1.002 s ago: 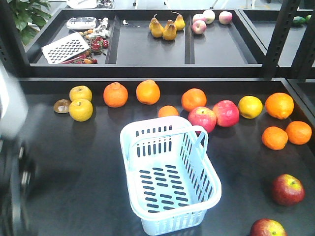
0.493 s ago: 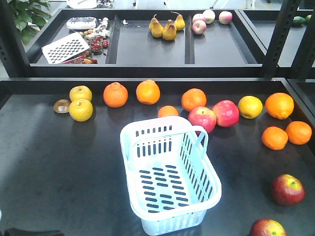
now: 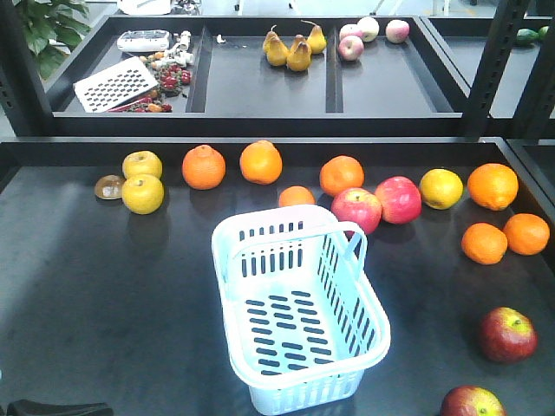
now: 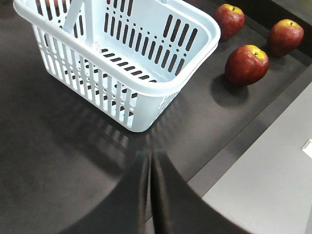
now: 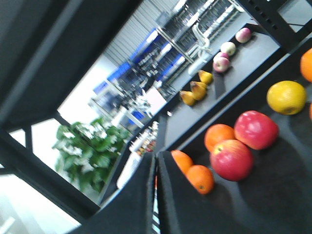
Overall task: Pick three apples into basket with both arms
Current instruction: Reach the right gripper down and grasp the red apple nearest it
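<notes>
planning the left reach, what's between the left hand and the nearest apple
Only bare table lies between the left hand and the nearest apple, as the left wrist view shows; the basket stands off to one side.

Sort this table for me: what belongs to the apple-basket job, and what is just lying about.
Job: basket; three dark red apples; left tool and right tool, both shut.
Lying about: oranges; yellow round fruits; pears; two pinker apples mid-table, possibly spares.
</notes>
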### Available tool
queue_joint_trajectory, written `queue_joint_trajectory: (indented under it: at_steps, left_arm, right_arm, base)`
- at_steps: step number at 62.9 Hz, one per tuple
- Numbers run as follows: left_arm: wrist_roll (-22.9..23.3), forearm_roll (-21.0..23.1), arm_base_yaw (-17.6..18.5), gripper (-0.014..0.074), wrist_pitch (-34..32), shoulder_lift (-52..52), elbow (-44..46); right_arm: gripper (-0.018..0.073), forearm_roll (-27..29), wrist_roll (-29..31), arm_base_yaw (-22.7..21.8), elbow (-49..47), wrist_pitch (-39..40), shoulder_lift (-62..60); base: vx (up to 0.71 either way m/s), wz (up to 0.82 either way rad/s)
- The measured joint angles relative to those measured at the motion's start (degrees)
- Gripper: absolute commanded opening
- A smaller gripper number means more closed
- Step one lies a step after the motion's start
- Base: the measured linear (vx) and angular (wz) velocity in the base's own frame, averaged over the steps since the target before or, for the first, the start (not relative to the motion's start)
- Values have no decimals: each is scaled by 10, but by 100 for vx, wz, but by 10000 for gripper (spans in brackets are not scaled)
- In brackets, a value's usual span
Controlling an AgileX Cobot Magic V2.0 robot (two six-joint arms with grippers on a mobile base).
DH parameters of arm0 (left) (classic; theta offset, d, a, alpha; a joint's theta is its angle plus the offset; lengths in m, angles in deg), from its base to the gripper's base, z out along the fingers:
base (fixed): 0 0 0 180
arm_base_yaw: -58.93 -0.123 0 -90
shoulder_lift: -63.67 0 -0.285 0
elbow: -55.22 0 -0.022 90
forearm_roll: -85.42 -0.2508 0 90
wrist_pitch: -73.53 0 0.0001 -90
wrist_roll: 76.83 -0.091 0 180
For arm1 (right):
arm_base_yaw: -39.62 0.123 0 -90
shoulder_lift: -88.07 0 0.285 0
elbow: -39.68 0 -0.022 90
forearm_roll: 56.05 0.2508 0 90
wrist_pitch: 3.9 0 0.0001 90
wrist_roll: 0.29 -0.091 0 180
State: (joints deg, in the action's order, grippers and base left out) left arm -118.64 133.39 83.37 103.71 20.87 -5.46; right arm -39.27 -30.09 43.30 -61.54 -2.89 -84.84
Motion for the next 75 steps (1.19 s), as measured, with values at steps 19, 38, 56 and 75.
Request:
queue_joint_trajectory:
  at_steps: [19,38,56,75]
  left_arm:
    - [0,0,0,-8,0,0,0]
    - [0,1,0,-8,0,0,0]
    - [0,1,0,-6,0,0,0]
    - [0,1,0,-6,0,0,0]
  right_arm:
    - [4,-60,130,0,-183,-252,76]
    - [508,-60,309,0,-326,-513,340]
    - [718,-63,354,0,-327,-474,461]
    - [654,-86,357,0,-327,-465,541]
  base:
    - [0,0]
    - [0,0]
    - [0,0]
    - [0,0]
